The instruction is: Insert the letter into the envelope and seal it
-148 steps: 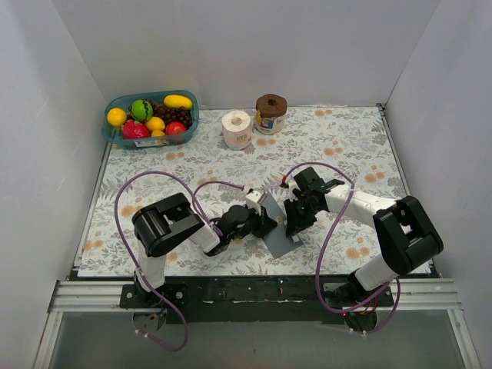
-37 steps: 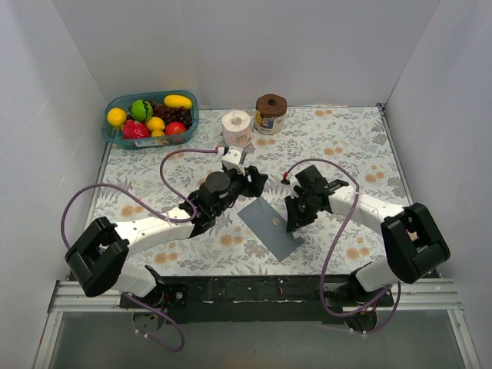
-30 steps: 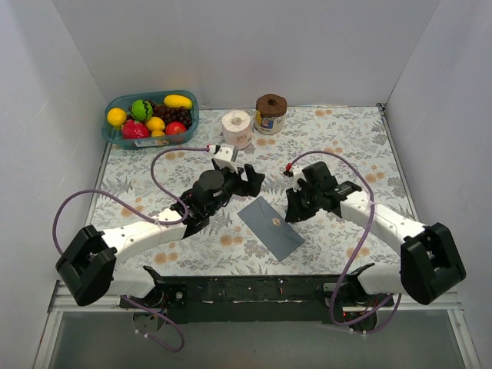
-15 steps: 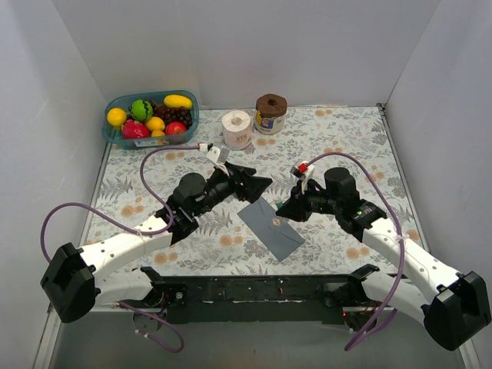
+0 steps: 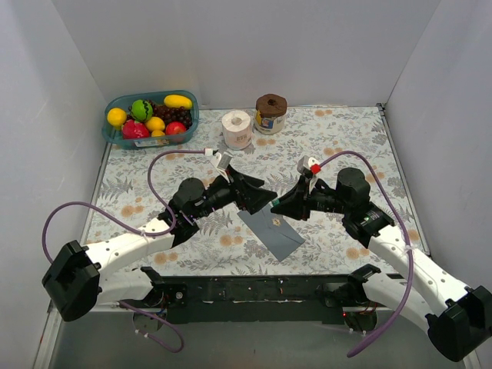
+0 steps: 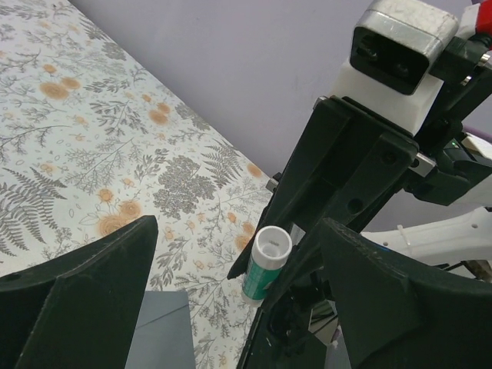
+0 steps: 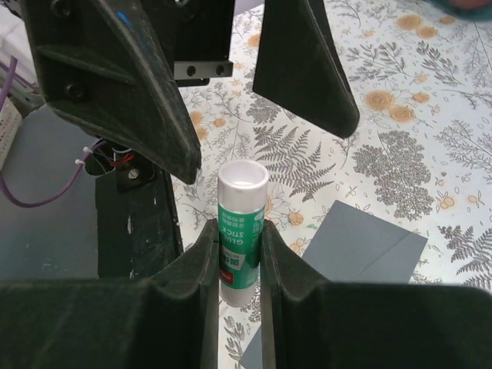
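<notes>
The dark grey envelope (image 5: 277,233) lies flat on the flowered cloth between the arms, also seen in the wrist views (image 6: 157,330) (image 7: 369,246). The letter is out of view. My right gripper (image 5: 279,205) (image 7: 240,234) hovers above the envelope, shut on a green-and-white glue stick (image 7: 242,196) (image 6: 265,265) whose white end points at the left gripper. My left gripper (image 5: 258,194) (image 6: 238,231) faces it tip to tip, open wide, its fingers (image 6: 115,284) not touching the stick.
A teal basket (image 5: 114,137) of fruit stands at the back left. A toilet roll (image 5: 237,128) and a brown-lidded jar (image 5: 270,113) stand at the back middle. White walls close three sides.
Both grippers have lifted off the envelope and turned to face each other above it. The left jaws have opened wider. The right gripper still holds the glue stick.
</notes>
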Motion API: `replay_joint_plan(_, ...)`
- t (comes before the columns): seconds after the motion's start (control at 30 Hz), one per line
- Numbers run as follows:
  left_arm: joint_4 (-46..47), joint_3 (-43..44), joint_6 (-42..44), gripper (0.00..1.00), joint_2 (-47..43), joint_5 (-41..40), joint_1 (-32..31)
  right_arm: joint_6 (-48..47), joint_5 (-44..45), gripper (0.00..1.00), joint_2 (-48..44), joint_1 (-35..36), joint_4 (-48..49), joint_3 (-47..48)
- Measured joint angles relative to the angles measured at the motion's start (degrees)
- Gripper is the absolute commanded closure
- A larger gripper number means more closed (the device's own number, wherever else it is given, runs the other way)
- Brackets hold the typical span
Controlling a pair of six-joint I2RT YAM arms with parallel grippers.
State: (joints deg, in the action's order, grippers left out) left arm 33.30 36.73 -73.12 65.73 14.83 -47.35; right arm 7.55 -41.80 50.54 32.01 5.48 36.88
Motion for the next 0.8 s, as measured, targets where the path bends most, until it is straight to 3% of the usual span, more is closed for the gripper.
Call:
replay_joint_plan(0.2, 2.8, -0.7, -2.0, 0.17, 0.7, 3.0, 0.0, 0.2, -2.5, 0.99, -0.5, 0.0, 1.0, 0.0)
replay_joint_plan(0.5, 7.5, -0.7, -5.2, 0.30, 4.3, 7.5, 0.0, 0.7, -3.0, 0.99, -0.7, 0.0, 1.0, 0.0)
replay_joint_plan(0.8, 12.2, -2.6, -7.4, 0.55, 6.1, 9.9, 0.0, 1.3, -3.4, 0.99, -0.7, 0.0, 1.0, 0.0)
